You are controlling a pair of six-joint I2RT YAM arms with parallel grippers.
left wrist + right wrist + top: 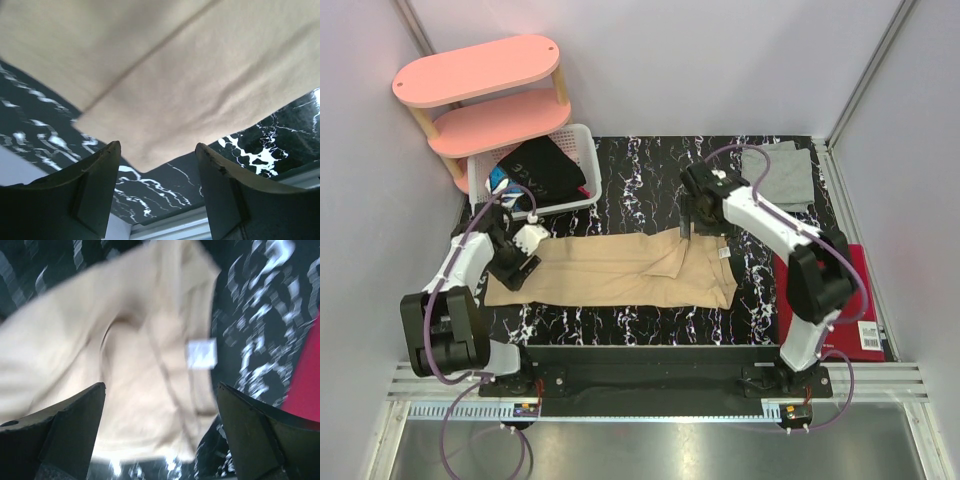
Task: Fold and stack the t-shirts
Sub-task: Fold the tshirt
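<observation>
The tan t-shirt [620, 270] lies folded lengthwise across the middle of the marbled table [640, 165], left gripper [157, 150] at its left end, right gripper [160, 390] over its collar end — the left part open, the right spread wide, both empty, likely poised for the next fold — with the grey t-shirt [778, 175] lying at the far-right corner.
</observation>
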